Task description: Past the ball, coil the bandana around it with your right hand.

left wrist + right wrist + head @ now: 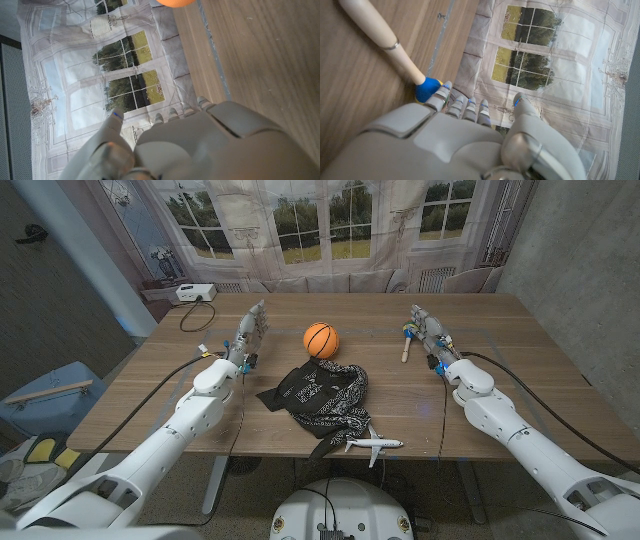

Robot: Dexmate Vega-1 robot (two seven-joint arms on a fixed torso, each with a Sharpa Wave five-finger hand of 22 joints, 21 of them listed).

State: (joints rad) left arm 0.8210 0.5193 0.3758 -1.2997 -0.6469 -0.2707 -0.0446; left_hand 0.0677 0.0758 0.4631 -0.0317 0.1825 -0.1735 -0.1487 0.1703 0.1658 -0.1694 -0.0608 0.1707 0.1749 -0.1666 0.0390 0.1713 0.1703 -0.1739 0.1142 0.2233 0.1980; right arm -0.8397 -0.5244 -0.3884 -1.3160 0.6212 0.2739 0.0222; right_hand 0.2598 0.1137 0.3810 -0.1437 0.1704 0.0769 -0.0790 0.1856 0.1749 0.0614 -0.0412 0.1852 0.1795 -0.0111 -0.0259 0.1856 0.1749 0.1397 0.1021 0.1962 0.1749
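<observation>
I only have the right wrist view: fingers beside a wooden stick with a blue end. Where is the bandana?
Observer: In the head view, the bandana lies crumpled mid-table, apart from the right hand.
Operator: And the ball?
Observer: The orange ball sits just past the bandana, toward the window backdrop. Nothing is coiled around it yet.
Operator: Anything else near the cloth?
Observer: A white toy airplane lies by the table's near edge, beside the bandana's near end.
</observation>
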